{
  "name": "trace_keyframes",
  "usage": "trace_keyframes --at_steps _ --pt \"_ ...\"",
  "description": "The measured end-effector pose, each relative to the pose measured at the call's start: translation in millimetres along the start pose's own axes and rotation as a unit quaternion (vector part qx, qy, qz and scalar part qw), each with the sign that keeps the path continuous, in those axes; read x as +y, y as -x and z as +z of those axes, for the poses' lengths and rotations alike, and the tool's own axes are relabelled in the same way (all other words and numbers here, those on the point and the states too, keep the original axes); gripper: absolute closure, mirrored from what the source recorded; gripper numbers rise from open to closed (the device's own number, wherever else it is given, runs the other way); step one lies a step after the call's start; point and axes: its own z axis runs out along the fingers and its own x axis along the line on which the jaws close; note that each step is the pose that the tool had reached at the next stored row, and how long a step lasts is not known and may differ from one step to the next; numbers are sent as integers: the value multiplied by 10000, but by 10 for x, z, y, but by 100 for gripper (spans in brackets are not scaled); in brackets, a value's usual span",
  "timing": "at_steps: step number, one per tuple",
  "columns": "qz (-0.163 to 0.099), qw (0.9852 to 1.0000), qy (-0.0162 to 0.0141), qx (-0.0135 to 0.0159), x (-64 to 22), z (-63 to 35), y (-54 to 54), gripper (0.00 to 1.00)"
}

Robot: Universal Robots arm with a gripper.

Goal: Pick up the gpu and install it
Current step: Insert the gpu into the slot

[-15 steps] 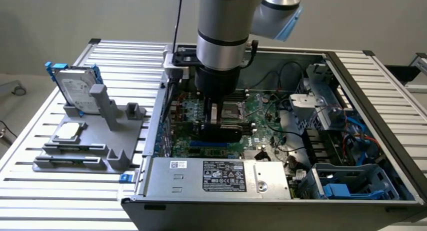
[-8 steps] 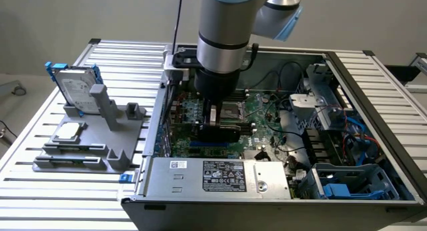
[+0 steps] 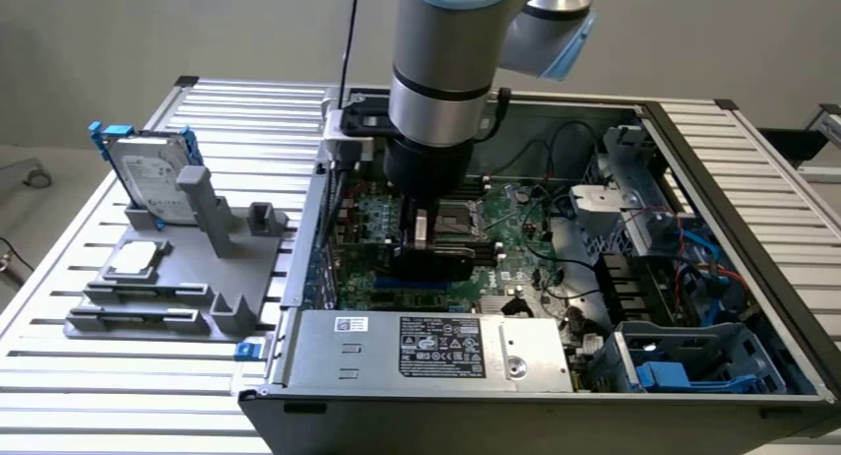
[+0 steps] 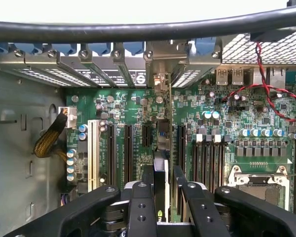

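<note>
CASE: computer case (image 3: 526,421) on table (image 3: 132,406), exterior view's right | STAND: fixture (image 3: 171,278) beside it at that view's left, hard drive (image 3: 148,169) upright on it (far end) | GPU: gpu (image 4: 160,180) on edge in gripper (image 3: 420,236), over motherboard (image 3: 526,214) inside case | PSU: power supply (image 3: 434,347) at near wall

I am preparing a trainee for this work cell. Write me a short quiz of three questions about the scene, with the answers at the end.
1. True or false: the silver hard drive with blue rails stands inside the open dark grey metal computer case.
2. The black gripper is: A) open above the hard drive; B) shut on the gpu, a flat black card held on edge; C) shut on the hard drive.
3. Fill in: the gpu hangs over the slots of the green ___.
Key: 1 false, it stands outside the case, in a grey plastic holder; 2 B; 3 motherboard.
</note>
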Motion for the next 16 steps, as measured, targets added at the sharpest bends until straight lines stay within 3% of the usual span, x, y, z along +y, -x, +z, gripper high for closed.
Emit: trace_keyframes --at_steps 16 --pt "-31 10000 46 -45 -32 30 -34 73"
